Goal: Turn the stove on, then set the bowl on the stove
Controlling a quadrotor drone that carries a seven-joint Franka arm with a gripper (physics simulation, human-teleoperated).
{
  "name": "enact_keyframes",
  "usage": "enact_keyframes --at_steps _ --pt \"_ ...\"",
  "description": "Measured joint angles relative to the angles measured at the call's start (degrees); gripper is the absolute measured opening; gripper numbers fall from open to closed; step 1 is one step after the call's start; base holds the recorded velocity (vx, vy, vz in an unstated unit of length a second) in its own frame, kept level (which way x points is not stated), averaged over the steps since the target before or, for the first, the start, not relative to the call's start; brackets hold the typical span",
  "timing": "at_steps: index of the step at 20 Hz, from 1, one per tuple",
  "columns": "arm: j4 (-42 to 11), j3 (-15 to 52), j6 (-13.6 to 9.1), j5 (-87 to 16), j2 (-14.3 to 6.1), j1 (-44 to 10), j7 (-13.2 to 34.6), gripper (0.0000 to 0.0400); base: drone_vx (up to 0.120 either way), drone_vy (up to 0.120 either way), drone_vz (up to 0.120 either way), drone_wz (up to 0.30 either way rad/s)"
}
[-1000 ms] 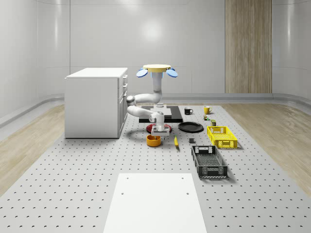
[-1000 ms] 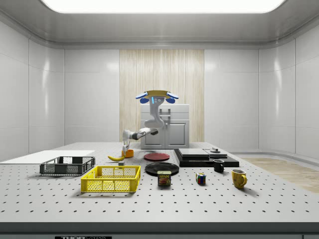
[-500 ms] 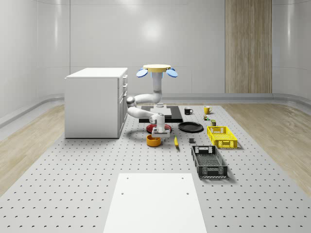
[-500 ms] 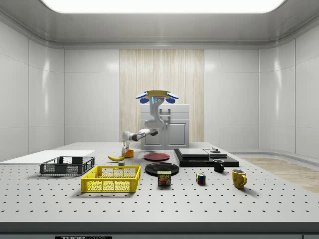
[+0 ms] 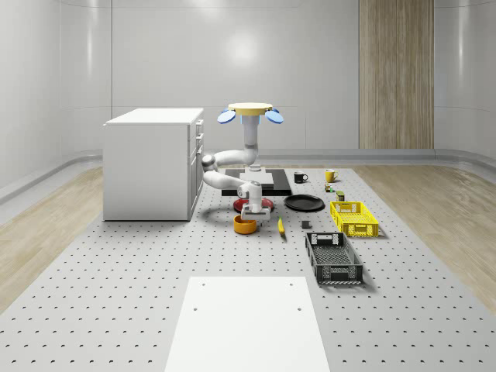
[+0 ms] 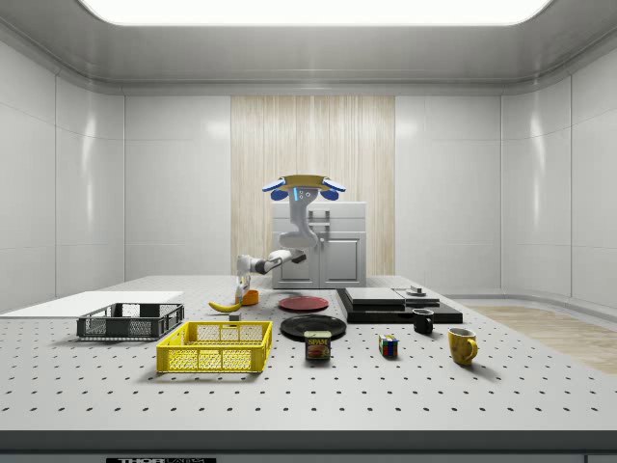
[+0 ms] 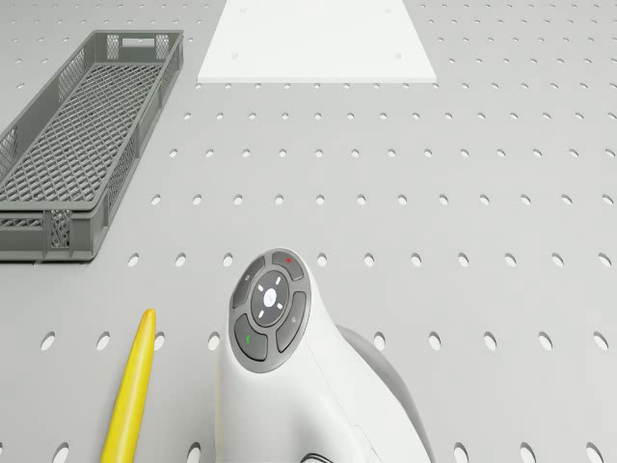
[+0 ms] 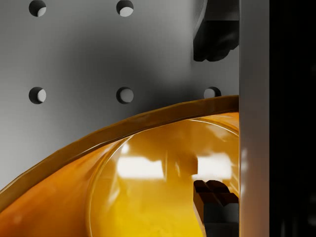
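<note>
On the perforated surface (image 5: 116, 263), a banana (image 5: 280, 225) lies just beside the orange bowl (image 5: 245, 225), with a red plate (image 5: 264, 204) and a black plate (image 5: 304, 203) behind and a grey crate (image 5: 333, 257) and yellow crate (image 5: 353, 218) toward the whole-scene view's right. The drone (image 5: 249, 113) hovers above the red plate, near the white cabinet (image 5: 151, 161). The claw (image 5: 249, 212) reaches down onto the bowl, open, one finger (image 8: 215, 205) inside the rim and the other outside it.
</note>
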Motion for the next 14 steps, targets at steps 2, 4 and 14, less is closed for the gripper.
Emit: enact_keyframes --at_steps 2,4,14 --pt "0.0 0.0 -0.1 -0.1 0.1 0.1 -0.1 0.0211 0.0 0.0 0.0 0.0" --pt "0.0 0.0 -0.2 -0.1 0.2 0.2 -0.4 0.0167 0.0 0.0 0.0 0.0" --pt "-0.4 -0.1 0.7 -0.2 -1.3 -1.8 5.6 0.0106 0.0 0.0 0.0 0.0"
